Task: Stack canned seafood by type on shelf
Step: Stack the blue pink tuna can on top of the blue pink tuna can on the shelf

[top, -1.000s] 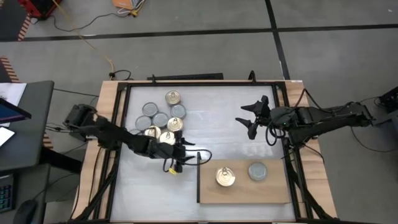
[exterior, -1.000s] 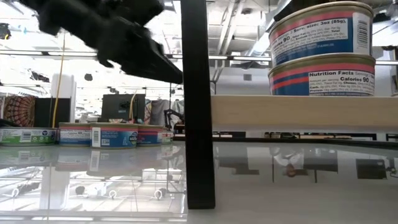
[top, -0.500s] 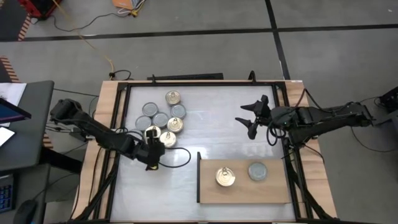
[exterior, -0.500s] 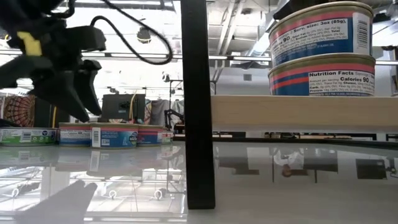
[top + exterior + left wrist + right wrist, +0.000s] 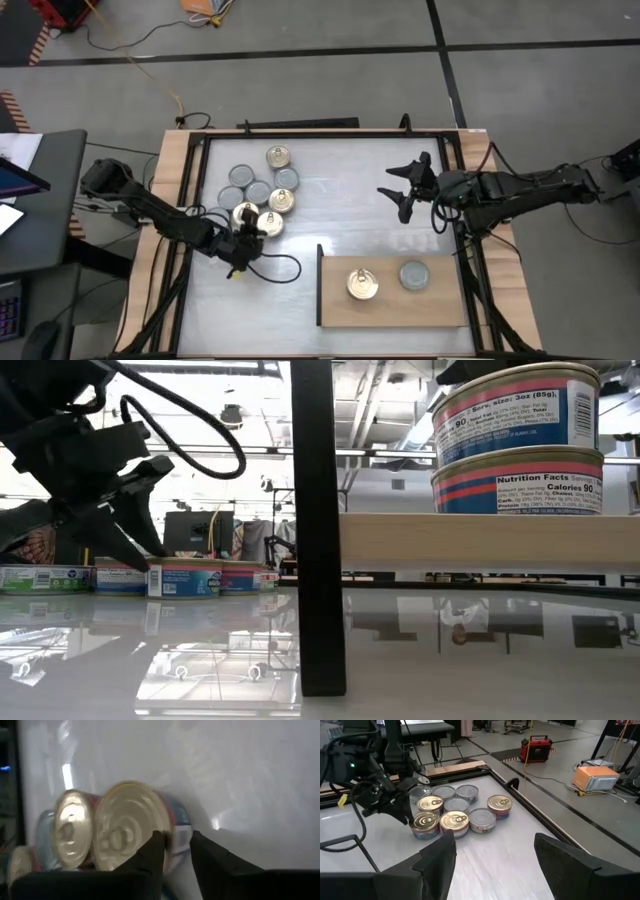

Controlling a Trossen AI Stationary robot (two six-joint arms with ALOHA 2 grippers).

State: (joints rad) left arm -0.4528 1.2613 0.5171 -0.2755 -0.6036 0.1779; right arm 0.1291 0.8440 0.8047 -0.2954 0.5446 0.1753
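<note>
Several flat round tins, the canned seafood, lie clustered at the table's far left; some have gold lids and some silver. The shelf is a light wooden board at the near right. It carries a gold-lidded tin and a silver-lidded tin. My left gripper sits at the near side of the cluster, tipped downward. A narrow gap shows between its fingers, in front of a gold-lidded tin. My right gripper hangs open above the table's right part, holding nothing. My left gripper has its fingertips right at the near rim and side wall of the gold-lidded tin, slanting down from the table's near left. I cannot tell whether they touch it. The tin rests flat on the table among its neighbours.
A second gold-lidded tin lies right beside the one at my fingers. In the low view two tins stand stacked on the board, and a dark upright stands at its left end. Wooden rails and black frame bars border the table.
My left gripper has gone from beside the board's left end toward the table's left, down to the near side of the tin cluster. It has tipped further downward and its fingers have drawn closer together. The tins have not moved.
</note>
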